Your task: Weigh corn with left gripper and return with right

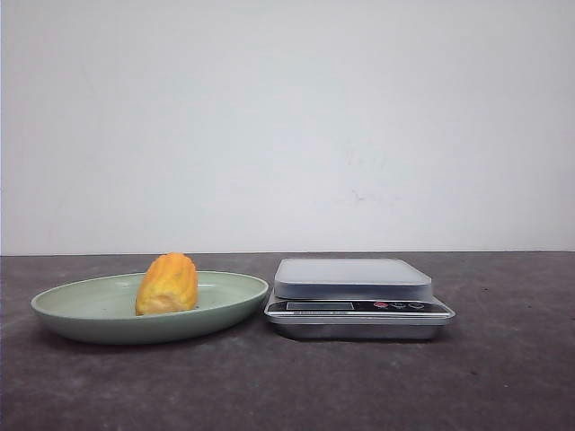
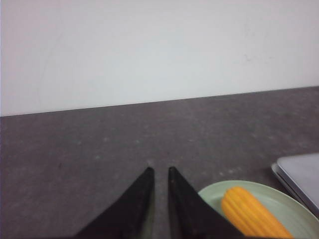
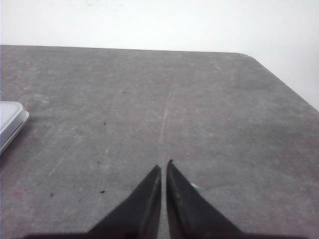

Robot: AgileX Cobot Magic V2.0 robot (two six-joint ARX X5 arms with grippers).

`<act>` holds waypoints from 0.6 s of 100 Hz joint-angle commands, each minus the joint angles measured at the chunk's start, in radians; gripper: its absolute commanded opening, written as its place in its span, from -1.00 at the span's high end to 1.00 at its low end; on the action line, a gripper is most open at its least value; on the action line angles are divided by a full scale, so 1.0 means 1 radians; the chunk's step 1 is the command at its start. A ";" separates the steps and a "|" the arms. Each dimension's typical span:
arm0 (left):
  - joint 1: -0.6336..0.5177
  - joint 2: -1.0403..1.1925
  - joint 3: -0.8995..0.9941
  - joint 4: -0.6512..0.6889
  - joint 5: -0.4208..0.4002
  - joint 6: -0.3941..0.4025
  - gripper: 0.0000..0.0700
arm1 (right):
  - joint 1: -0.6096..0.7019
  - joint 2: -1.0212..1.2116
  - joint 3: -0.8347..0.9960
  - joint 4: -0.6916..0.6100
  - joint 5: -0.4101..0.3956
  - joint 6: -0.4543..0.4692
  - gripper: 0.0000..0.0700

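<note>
- On the dark table (image 1: 503,377), a green plate (image 1: 81,310) sits at the left with the corn (image 1: 167,284) lying in it, paler cut end toward the camera.
- Just right of the plate stands a silver kitchen scale (image 1: 358,296), its platform bare; plate rim and scale are almost touching.
- Neither arm shows in the front view.
- From the left wrist camera, the left gripper (image 2: 159,170) hovers over bare table beside the plate, fingers nearly together with a thin gap, holding nothing.
- From the right wrist camera, the right gripper (image 3: 164,164) has its fingers pressed almost together over bare table, with the scale's corner at the edge of view.
</note>
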 commanded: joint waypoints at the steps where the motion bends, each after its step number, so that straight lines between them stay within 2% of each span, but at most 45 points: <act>1: 0.010 -0.022 -0.053 0.080 0.001 -0.052 1.00 | -0.002 -0.001 -0.004 0.011 0.000 -0.006 0.97; 9: 0.031 -0.071 -0.124 0.138 0.000 -0.099 1.00 | -0.002 -0.001 -0.004 0.011 0.000 -0.006 0.97; 17: 0.045 -0.135 -0.177 0.153 0.000 -0.112 1.00 | -0.002 -0.001 -0.004 0.011 0.000 -0.006 0.97; 34: 0.066 -0.288 -0.239 0.026 -0.016 -0.108 1.00 | -0.002 -0.001 -0.004 0.011 0.000 -0.006 0.97; 48: 0.086 -0.282 -0.272 -0.074 -0.053 -0.141 1.00 | -0.002 -0.001 -0.004 0.011 0.002 -0.006 0.97; 60: 0.100 -0.282 -0.337 -0.067 -0.052 -0.218 1.00 | -0.002 -0.001 -0.004 0.011 0.000 -0.006 0.97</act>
